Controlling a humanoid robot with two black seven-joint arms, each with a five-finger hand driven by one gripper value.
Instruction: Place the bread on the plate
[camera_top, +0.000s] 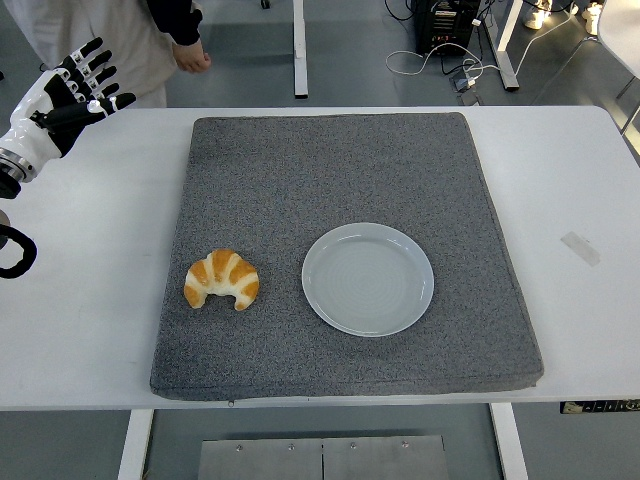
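Bread (221, 280) lies on grey mat (340, 180), near its left front part, just left of plate (368, 279), apart from it, not touching. Plate bare, nothing on it. Mat sits on white desk (560, 200). Left hand (75, 90) hovers high at far left desk edge, well apart from bread, fingers (92, 60) spread, holding nothing. Right arm out of view. Person's hand (190, 58) at top. Task looks unstarted: reach, grasp, carry, release all left.

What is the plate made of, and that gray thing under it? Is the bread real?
The plate looks like glazed ceramic: pale, smooth, slightly shiny. The gray mat looks like speckled foam or felt, matte and soft-edged. The bread, a croissant, could be real or plastic; its surface looks glossy.
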